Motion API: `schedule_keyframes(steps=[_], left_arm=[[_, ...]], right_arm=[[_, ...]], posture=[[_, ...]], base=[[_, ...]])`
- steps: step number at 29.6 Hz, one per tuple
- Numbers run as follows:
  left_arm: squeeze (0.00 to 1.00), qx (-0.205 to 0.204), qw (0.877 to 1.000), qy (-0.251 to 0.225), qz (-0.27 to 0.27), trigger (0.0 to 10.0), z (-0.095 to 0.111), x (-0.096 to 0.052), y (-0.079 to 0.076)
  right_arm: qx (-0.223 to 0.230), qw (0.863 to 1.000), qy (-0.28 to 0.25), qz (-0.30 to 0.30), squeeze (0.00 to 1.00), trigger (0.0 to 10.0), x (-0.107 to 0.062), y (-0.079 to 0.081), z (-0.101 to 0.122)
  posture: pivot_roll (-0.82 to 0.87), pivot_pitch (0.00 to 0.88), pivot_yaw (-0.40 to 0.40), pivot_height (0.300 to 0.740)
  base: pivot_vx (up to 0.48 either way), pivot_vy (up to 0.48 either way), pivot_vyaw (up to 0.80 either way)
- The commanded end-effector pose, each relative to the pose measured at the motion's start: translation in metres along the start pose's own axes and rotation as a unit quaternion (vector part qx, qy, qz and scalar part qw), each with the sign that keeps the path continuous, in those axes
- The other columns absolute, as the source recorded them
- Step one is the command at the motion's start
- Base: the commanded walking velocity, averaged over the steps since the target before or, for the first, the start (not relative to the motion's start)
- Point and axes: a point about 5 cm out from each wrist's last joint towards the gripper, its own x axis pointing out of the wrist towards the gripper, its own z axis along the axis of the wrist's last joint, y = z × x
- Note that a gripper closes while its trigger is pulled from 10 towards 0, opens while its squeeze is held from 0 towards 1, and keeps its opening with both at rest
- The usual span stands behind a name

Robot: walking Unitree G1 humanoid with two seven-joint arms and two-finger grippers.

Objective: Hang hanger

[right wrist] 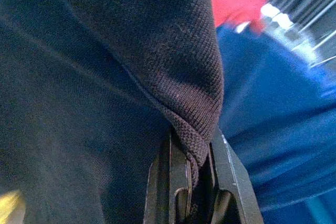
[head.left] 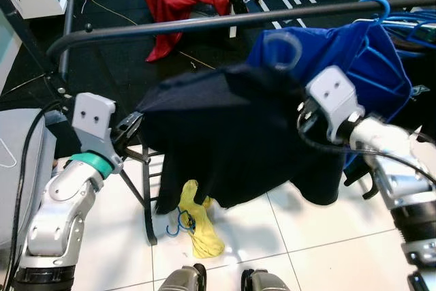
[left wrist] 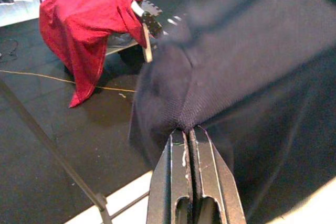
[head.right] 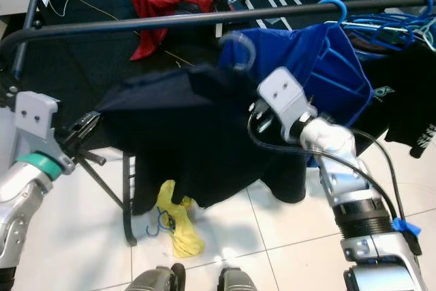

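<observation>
Both the left claw [head.left: 133,127] and right claw [right wrist: 195,174] are closed on the dark shirt [head.left: 231,134], whose grey hanger hook [head.left: 283,50] is not yet on the rail [head.left: 204,23]

Floor and rail as found

White tiled floor [head.left: 320,236] carried a yellow cloth [head.left: 197,226]; a blue shirt [head.left: 361,52] hung by its hanger from the black rail [head.left: 204,24].

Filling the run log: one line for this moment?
left gripper: shut on dark shirt | right gripper: shut on dark shirt | hook: below rail

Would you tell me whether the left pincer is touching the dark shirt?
Touching: the left wrist view shows the left pincer shut on the dark shirt.
</observation>
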Motion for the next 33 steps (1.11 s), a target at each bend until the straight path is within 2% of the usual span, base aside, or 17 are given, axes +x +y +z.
schedule_keyframes(steps=[1,6,7,10,11,13,15,16,17,18,19,23,25,26,27,30,33], left_arm=[[0.00,0.010,0.997,0.040,0.063,0.0,-0.016,-0.011,0.019],[0.00,0.027,0.997,0.065,0.031,0.0,-0.029,-0.012,0.003],[0.00,0.033,0.996,0.079,0.017,1.7,-0.035,-0.009,-0.006],[0.00,0.036,0.995,0.089,0.006,1.7,-0.038,-0.008,-0.012],[0.00,0.033,0.995,0.091,0.003,10.0,-0.037,-0.004,-0.014],[0.00,-0.010,0.996,0.076,-0.034,10.0,-0.024,-0.002,-0.011],[0.00,-0.025,0.996,0.067,-0.058,10.0,-0.018,-0.003,-0.010],[0.73,-0.028,0.992,0.062,-0.108,10.0,-0.013,-0.010,-0.010],[0.73,-0.028,0.992,0.062,-0.108,10.0,-0.013,-0.010,-0.010],[1.00,-0.021,0.986,0.068,-0.151,10.0,-0.012,-0.017,-0.012],[1.00,-0.001,0.975,0.087,-0.203,10.0,-0.016,-0.028,-0.015],[1.00,0.035,0.954,0.125,-0.271,10.0,-0.027,-0.047,-0.023],[1.00,0.035,0.954,0.125,-0.271,10.0,-0.027,-0.047,-0.023],[0.77,0.044,0.948,0.139,-0.282,10.0,-0.031,-0.052,-0.024],[0.00,0.043,0.950,0.141,-0.274,10.0,-0.031,-0.052,-0.022],[0.00,0.043,0.954,0.140,-0.261,10.0,-0.030,-0.049,-0.017],[0.00,0.015,0.960,0.121,-0.251,10.0,-0.012,-0.045,0.005]], right_arm=[[0.019,0.994,0.006,-0.106,0.00,10.0,-0.014,-0.035,-0.005],[0.018,0.988,-0.085,-0.125,0.00,10.0,-0.018,-0.042,0.026],[0.022,0.988,-0.134,-0.077,0.00,10.0,-0.017,-0.031,0.047],[0.023,0.985,-0.165,-0.043,0.00,10.0,-0.016,-0.022,0.060],[0.013,0.983,-0.172,0.064,0.00,10.0,-0.018,0.006,0.067],[0.010,0.957,-0.136,0.257,0.00,10.0,-0.032,0.059,0.059],[0.016,0.943,-0.121,0.309,0.00,10.0,-0.039,0.073,0.054],[0.015,0.936,-0.097,0.337,0.00,10.0,-0.044,0.081,0.044],[0.015,0.936,-0.097,0.337,0.00,10.0,-0.044,0.081,0.044],[0.010,0.934,-0.088,0.347,0.00,10.0,-0.047,0.083,0.037],[0.009,0.934,-0.083,0.347,0.00,10.0,-0.048,0.083,0.034],[0.011,0.931,-0.079,0.356,0.00,10.0,-0.050,0.084,0.033],[0.011,0.931,-0.079,0.356,0.00,10.0,-0.050,0.084,0.033],[0.007,0.928,-0.073,0.366,0.00,10.0,-0.053,0.086,0.034],[0.003,0.924,-0.066,0.377,0.00,10.0,-0.056,0.087,0.033],[-0.002,0.922,-0.059,0.382,0.00,10.0,-0.059,0.085,0.032],[-0.010,0.931,-0.033,0.364,0.00,10.0,-0.067,0.059,0.031]], posture=[[-0.03,0.087,0.083,0.740],[-0.04,0.091,0.082,0.740],[-0.05,0.090,0.085,0.740],[-0.05,0.090,0.085,0.740],[-0.05,0.090,0.085,0.740],[-0.05,0.091,0.079,0.740],[-0.05,0.091,0.079,0.740],[-0.04,0.091,0.077,0.740],[-0.04,0.091,0.077,0.740],[-0.04,0.090,0.077,0.740],[-0.04,0.090,0.078,0.740],[-0.04,0.091,0.079,0.740],[-0.04,0.091,0.079,0.740],[-0.04,0.091,0.076,0.740],[-0.04,0.091,0.076,0.740],[-0.04,0.091,0.071,0.740],[-0.05,0.087,0.077,0.740]], base=[[0.000,0.000,0.00],[0.000,0.000,0.00],[0.000,0.000,0.00],[0.000,0.000,0.00],[0.000,0.000,0.00],[0.000,0.000,0.00],[0.000,0.000,0.00],[0.000,0.000,0.00],[0.000,0.000,0.00],[0.000,0.000,0.00],[0.000,0.000,0.00],[0.000,0.000,0.00],[0.000,0.000,0.00],[0.000,0.000,0.00],[0.000,0.000,0.00],[0.000,0.000,0.00],[0.000,0.000,0.00]])
